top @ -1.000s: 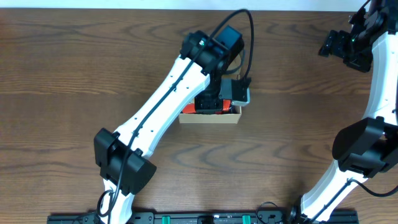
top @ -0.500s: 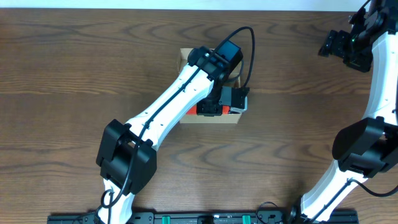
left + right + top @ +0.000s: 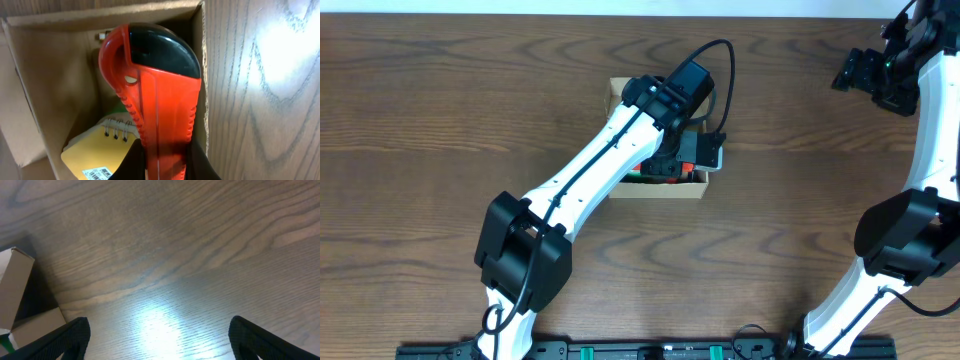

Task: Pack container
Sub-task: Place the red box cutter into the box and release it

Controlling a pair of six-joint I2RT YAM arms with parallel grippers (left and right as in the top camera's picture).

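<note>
The container, a small brown cardboard box [image 3: 660,189], sits mid-table, mostly under my left arm. In the left wrist view its inner wall [image 3: 55,85] shows. My left gripper [image 3: 165,160] is shut on a red and black box cutter [image 3: 162,90] and holds it over the box, along its right wall. A yellow spiral notepad [image 3: 97,152] with a barcode label lies inside, with something green behind it. My right gripper [image 3: 160,335] is open and empty above bare table at the far right [image 3: 865,72]; the box's corner [image 3: 15,287] shows at its left edge.
The wooden table [image 3: 430,120] surrounds the box. The box's flap lid [image 3: 617,92] shows beyond my left arm at the far side. A black rail [image 3: 650,350] runs along the table's front edge.
My left gripper has swung with the red cutter over the box, shifting slightly right and down toward the inside. The right arm has not moved.
</note>
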